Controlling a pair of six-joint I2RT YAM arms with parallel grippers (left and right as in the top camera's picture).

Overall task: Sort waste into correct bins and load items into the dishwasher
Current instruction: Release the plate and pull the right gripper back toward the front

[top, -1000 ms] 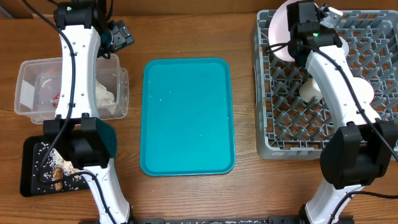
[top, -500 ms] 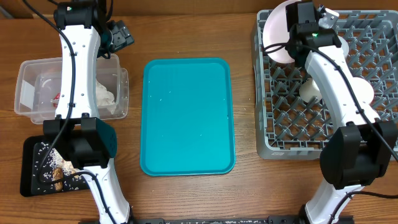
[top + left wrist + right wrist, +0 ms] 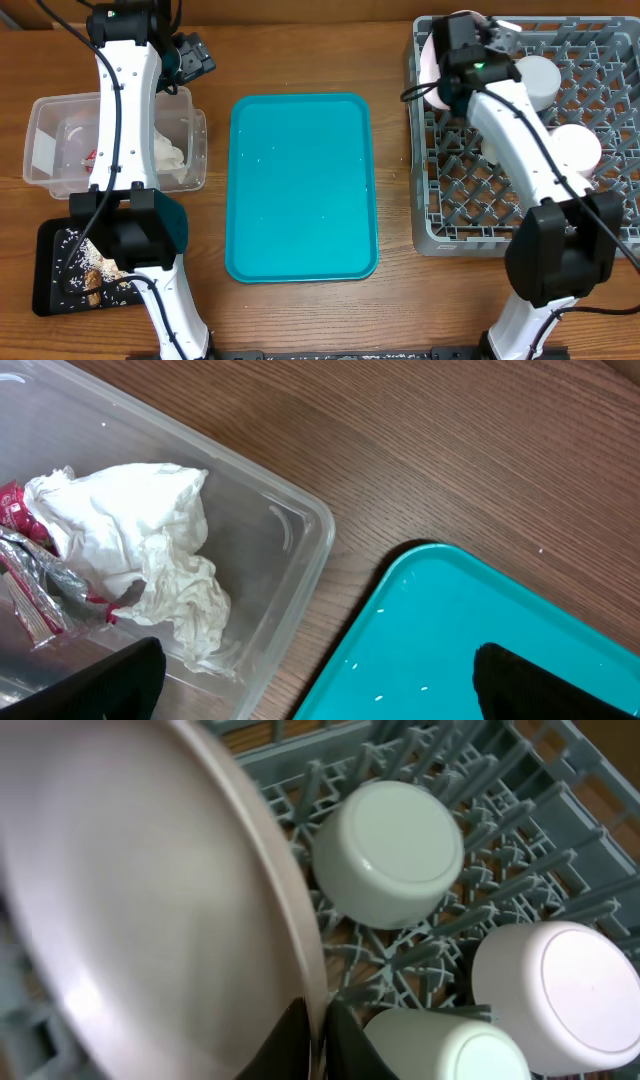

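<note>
My right gripper [image 3: 462,45] is shut on the rim of the pale pink plate [image 3: 432,62] and holds it on edge over the back left corner of the grey dish rack [image 3: 450,190]. In the right wrist view the fingertips [image 3: 320,1042] pinch the plate [image 3: 130,900]. Upside down in the rack are the grey bowl [image 3: 390,850], the pink bowl [image 3: 565,995] and the white cup [image 3: 450,1048]. My left gripper [image 3: 190,55] is open and empty behind the clear tub [image 3: 45,120], which holds crumpled napkins [image 3: 130,550] with red wrapper. The chopsticks are out of view.
The teal serving tray [image 3: 300,185] lies in the middle with a few rice grains on it. The black tray [image 3: 50,245] at the front left holds rice and brown scraps, partly under the left arm's base.
My right gripper has carried the plate leftward toward the rack's back left corner, uncovering the grey bowl. The left arm has not moved.
</note>
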